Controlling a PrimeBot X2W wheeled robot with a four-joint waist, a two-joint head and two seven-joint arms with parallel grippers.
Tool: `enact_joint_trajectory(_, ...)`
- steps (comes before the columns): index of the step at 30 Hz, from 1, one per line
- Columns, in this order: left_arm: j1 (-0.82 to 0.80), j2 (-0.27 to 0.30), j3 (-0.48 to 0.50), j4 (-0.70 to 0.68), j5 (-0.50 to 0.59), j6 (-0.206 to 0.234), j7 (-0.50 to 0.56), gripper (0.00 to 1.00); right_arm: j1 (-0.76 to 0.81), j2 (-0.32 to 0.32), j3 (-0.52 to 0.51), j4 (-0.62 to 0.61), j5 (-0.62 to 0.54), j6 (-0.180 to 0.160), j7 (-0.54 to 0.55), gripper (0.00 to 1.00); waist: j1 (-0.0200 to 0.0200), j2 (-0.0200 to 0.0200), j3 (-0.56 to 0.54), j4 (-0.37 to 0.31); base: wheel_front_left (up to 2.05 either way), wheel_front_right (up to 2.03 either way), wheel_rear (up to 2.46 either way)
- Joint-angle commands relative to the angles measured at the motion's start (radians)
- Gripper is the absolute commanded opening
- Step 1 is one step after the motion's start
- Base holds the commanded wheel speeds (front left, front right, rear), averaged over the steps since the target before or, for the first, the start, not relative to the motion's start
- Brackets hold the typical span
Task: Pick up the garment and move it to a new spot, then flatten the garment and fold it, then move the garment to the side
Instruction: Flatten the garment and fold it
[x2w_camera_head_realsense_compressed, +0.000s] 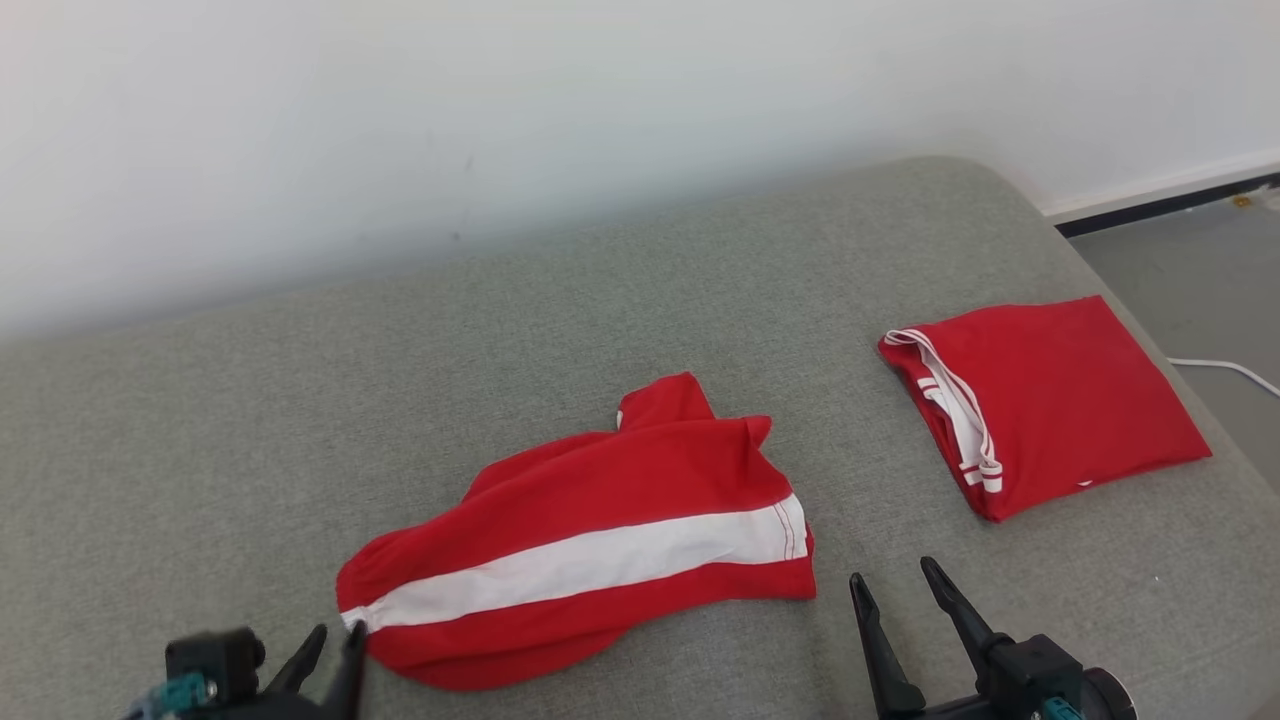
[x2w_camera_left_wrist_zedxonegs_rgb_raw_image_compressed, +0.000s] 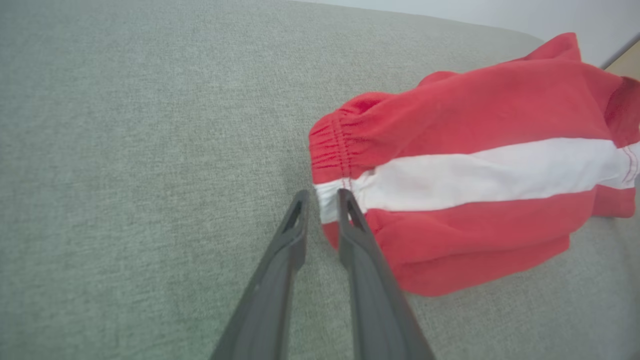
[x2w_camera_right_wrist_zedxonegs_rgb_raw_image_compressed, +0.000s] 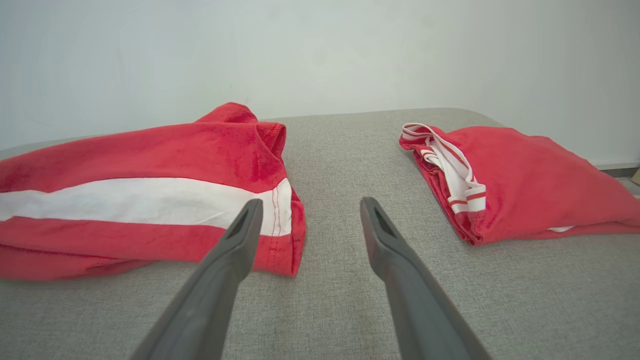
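Grey fabric surface (x2w_camera_head_realsense_compressed: 250, 450), white wall (x2w_camera_head_realsense_compressed: 500, 120) behind it.

Task's thing: red garment (x2w_camera_head_realsense_compressed: 600, 480) with a broad white stripe along its length. It lies loosely folded and rumpled near the middle of the surface. Gathered elastic end toward the robot's left, hemmed end toward its right. It also shows in the left wrist view (x2w_camera_left_wrist_zedxonegs_rgb_raw_image_compressed: 475, 110) and the right wrist view (x2w_camera_right_wrist_zedxonegs_rgb_raw_image_compressed: 125, 150).

Left hand (x2w_camera_head_realsense_compressed: 338, 640): right at the garment's elastic end, low over the surface. In its wrist view (x2w_camera_left_wrist_zedxonegs_rgb_raw_image_compressed: 322, 197) the fingers stand a narrow gap apart. One finger overlaps the edge of the white stripe, the other is over bare fabric surface. Cannot tell whether any cloth is pinched; nothing is lifted.

Right hand (x2w_camera_head_realsense_compressed: 892, 575): just off the garment's hemmed end, on the near side. Fingers spread wide and holding nothing; in its wrist view (x2w_camera_right_wrist_zedxonegs_rgb_raw_image_compressed: 311, 205) bare surface shows between them.

Second red garment (x2w_camera_head_realsense_compressed: 1070, 390), folded flat into a rough square with white-striped trim at one edge. It is well to the right of the striped garment and apart from it, near the surface's right edge (x2w_camera_right_wrist_zedxonegs_rgb_raw_image_compressed: 540, 175).

Beyond that, further right of the garment: floor (x2w_camera_head_realsense_compressed: 1180, 270) with a white cable (x2w_camera_head_realsense_compressed: 1225, 368).
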Motion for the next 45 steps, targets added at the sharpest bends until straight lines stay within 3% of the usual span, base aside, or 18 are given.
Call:
enact_joint_trajectory(1,0.035,-0.011,0.004,-0.011,-0.014,0.004,-0.024,1.0,0.005,0.0,-0.003,-0.003,0.002,-0.003,-0.004,1.0,0.0,0.0,-0.007,0.01,0.0,0.0,0.0)
enact_joint_trajectory(14,0.211,-0.086,0.102,-0.112,0.028,0.055,-0.339,1.0,0.024,0.0,-0.036,-0.01,0.0,-0.003,-0.005,1.0,0.0,0.0,-0.05,0.093,0.0,0.0,0.0)
enact_joint_trajectory(20,0.288,-0.159,0.239,-0.21,0.122,0.029,-0.349,1.0,0.033,0.0,-0.053,-0.007,-0.006,-0.003,-0.005,1.0,0.0,0.0,-0.069,0.126,0.0,0.0,0.0)
enact_joint_trajectory(25,0.344,-0.227,0.344,-0.257,0.217,-0.023,-0.349,1.0,0.046,-0.001,-0.066,-0.002,0.004,-0.003,-0.004,1.0,0.0,0.0,-0.081,0.149,0.0,0.0,0.0)
enact_joint_trajectory(30,0.366,-0.258,0.404,-0.288,0.285,-0.067,-0.349,1.0,0.05,0.0,-0.073,0.014,0.003,-0.003,-0.004,1.0,0.0,0.0,-0.085,0.161,0.0,0.0,0.0)
enact_joint_trajectory(37,0.401,-0.264,0.407,-0.305,0.371,-0.108,-0.349,1.0,0.054,0.0,-0.069,0.026,0.007,-0.003,-0.004,1.0,0.0,0.0,-0.09,0.169,0.0,0.0,0.0)
enact_joint_trajectory(45,0.433,-0.245,0.367,-0.271,0.357,-0.106,-0.349,1.0,0.082,0.0,-0.033,-0.015,-0.021,-0.003,-0.005,1.0,0.0,0.0,-0.104,0.167,0.0,0.0,0.0)
